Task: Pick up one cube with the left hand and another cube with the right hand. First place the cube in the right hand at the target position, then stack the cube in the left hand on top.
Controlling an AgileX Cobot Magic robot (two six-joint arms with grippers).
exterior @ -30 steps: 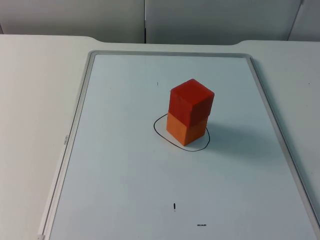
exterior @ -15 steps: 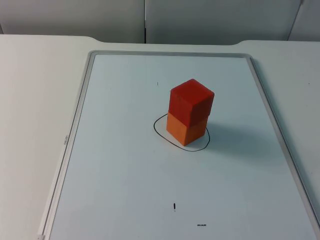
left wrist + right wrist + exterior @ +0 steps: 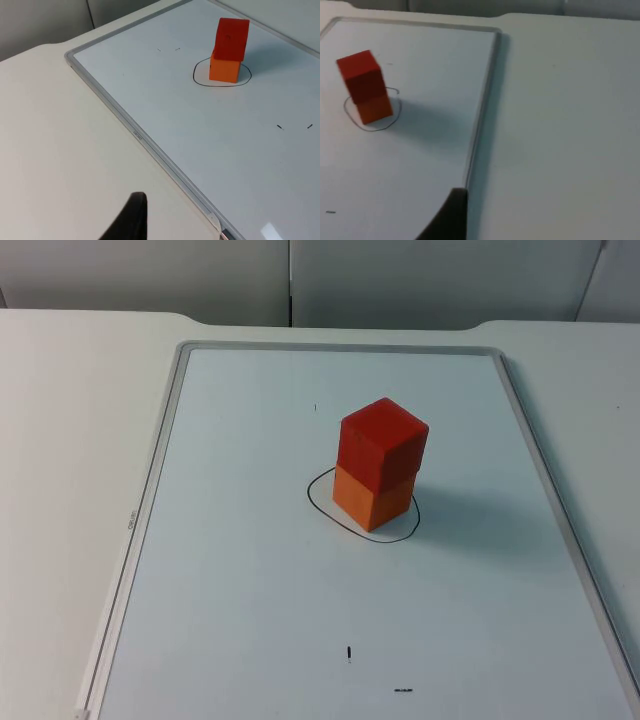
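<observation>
- The red cube [image 3: 383, 447] sits on top of the orange cube [image 3: 372, 502], and the orange cube stands inside the black drawn ring [image 3: 318, 502] on the whiteboard [image 3: 240, 570]. Measured against that ring, the stack sits slightly toward its far side, with bare ring line showing in front.
- The red cube's faces look roughly in line with the orange cube's, with a small overhang on one side in the left wrist view; the stack stands upright.
- By my judgement the stacking is done and nothing is left to pick up, so the only relation that matters now is clearance between the arms and the ring.
- The left gripper [image 3: 131, 220] hangs over the bare surface [image 3: 70, 440], outside the whiteboard's frame and well apart from the ring. A single dark fingertip shows, so I cannot tell how its jaws stand.
- The right gripper [image 3: 451, 216] hangs near the whiteboard's frame on the opposite side, also well apart from the ring; the state of its jaws cannot be told either.
- Neither arm is plainly nearer the stack; the left waits off to its side, while the right is still moving on its own side.
- Against the earlier top views nothing differs: the stack, the ring and the small pen marks [image 3: 349, 652] lie just as they did.
</observation>
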